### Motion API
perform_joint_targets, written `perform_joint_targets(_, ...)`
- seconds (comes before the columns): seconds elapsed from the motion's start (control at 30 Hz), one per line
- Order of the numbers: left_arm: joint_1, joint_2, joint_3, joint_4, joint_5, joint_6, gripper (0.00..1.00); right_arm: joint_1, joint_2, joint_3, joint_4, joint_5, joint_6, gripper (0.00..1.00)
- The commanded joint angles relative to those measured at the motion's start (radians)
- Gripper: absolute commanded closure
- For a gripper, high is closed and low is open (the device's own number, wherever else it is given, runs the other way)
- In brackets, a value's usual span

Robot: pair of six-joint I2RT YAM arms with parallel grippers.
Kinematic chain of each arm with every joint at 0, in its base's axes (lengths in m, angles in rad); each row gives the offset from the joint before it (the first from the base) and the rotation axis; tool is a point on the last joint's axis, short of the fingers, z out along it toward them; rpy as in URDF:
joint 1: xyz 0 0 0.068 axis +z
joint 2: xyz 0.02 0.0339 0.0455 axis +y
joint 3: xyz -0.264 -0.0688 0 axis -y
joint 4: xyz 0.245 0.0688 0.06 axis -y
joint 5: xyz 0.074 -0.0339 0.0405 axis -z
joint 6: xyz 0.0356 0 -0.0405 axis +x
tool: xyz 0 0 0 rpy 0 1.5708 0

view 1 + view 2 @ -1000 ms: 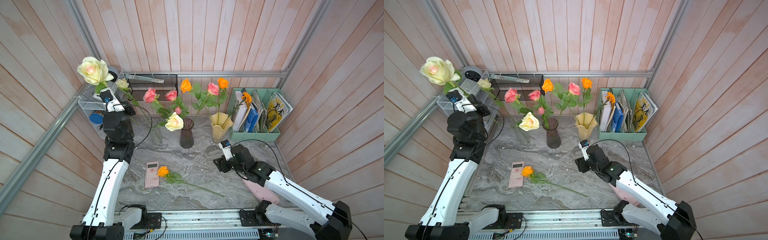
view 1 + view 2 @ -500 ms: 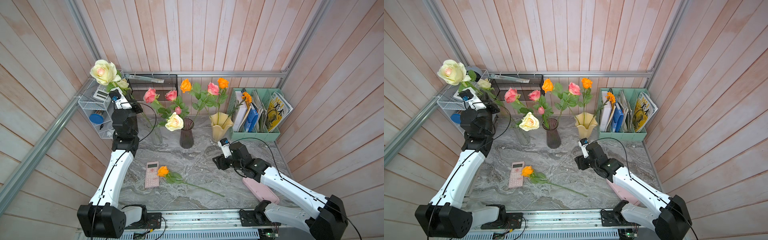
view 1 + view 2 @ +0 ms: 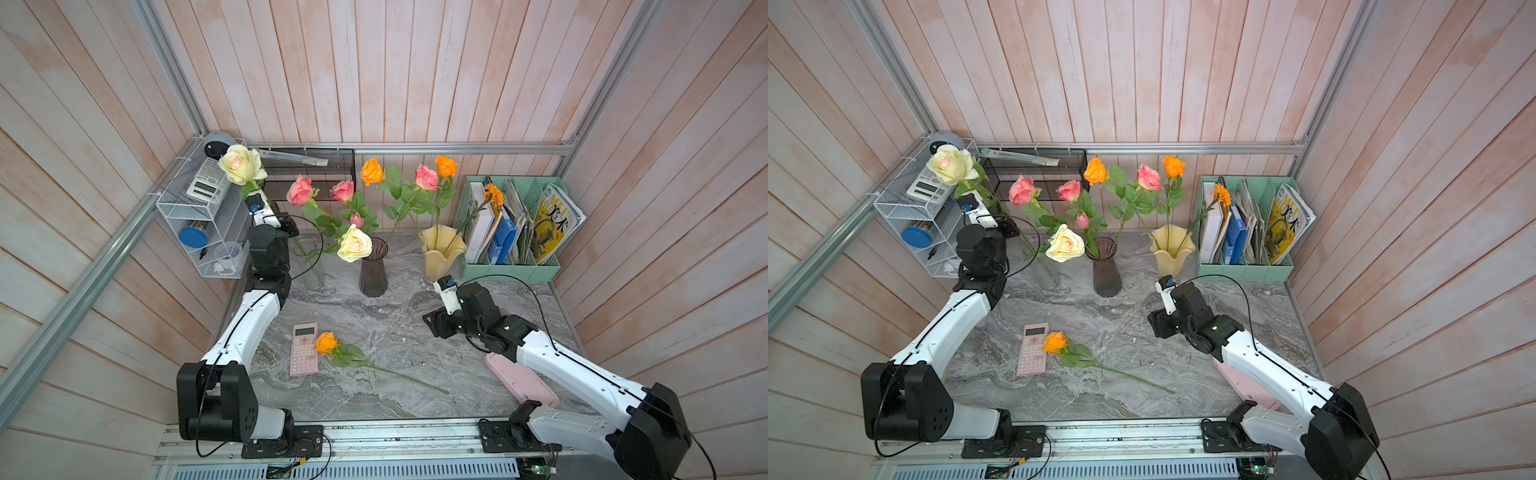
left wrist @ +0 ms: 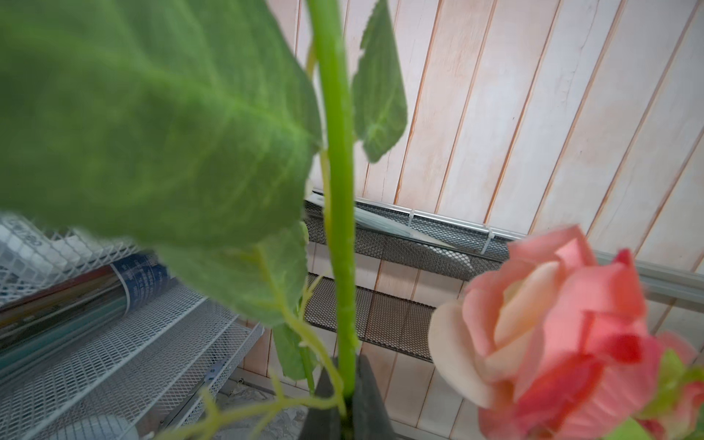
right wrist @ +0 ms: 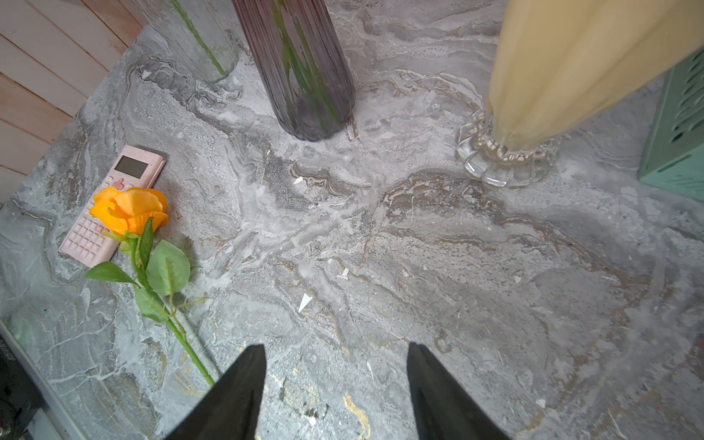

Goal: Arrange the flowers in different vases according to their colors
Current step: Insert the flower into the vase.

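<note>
Top views: we see a cream rose (image 3: 242, 164) carried high at back left, stem slanting down toward the clear vase (image 3: 309, 262); prob. being lowered so the long stem goes in and joins the other cream rose (image 3: 354, 243) there. Whether its tip is inside yet, can't tell. The purple vase (image 3: 373, 270) and yellow vase (image 3: 441, 249) stand alongside. An orange rose (image 3: 326, 343) lies on the table (image 3: 395, 340), head beside a pink calculator (image 3: 303, 361).

Left wrist: we see the left gripper (image 4: 346, 396) clamped on that green stem.

Right wrist: right gripper (image 5: 335, 365) w/ jaws apart, empty, hovering over the table nr the orange rose's stem; we judge that's next.
</note>
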Motion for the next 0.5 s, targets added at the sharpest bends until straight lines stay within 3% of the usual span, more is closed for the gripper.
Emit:
perform_joint_targets(0.0, 0.001, 0.011, -0.017, 0.073, 0.031, 0.008, 1.0, -0.006, 0.011, -0.016, 0.027, -0.023, 0.001, 0.35)
perform_joint_targets(0.13, -0.004, 0.015, -0.045, 0.075, 0.044, 0.015, 0.96, -0.005, 0.014, -0.02, 0.041, -0.05, 0.008, 0.35)
perform_joint_targets(0.2, -0.007, 0.01, -0.063, 0.073, 0.041, 0.013, 0.7, -0.005, 0.023, -0.023, 0.056, -0.085, 0.011, 0.35)
perform_joint_targets(0.27, -0.008, 0.004, -0.079, 0.07, 0.041, 0.003, 0.56, -0.005, 0.039, -0.024, 0.072, -0.145, 0.01, 0.35)
perform_joint_targets(0.47, -0.012, -0.044, -0.106, 0.042, 0.037, -0.003, 0.45, 0.034, 0.075, -0.012, 0.058, -0.224, -0.007, 0.35)
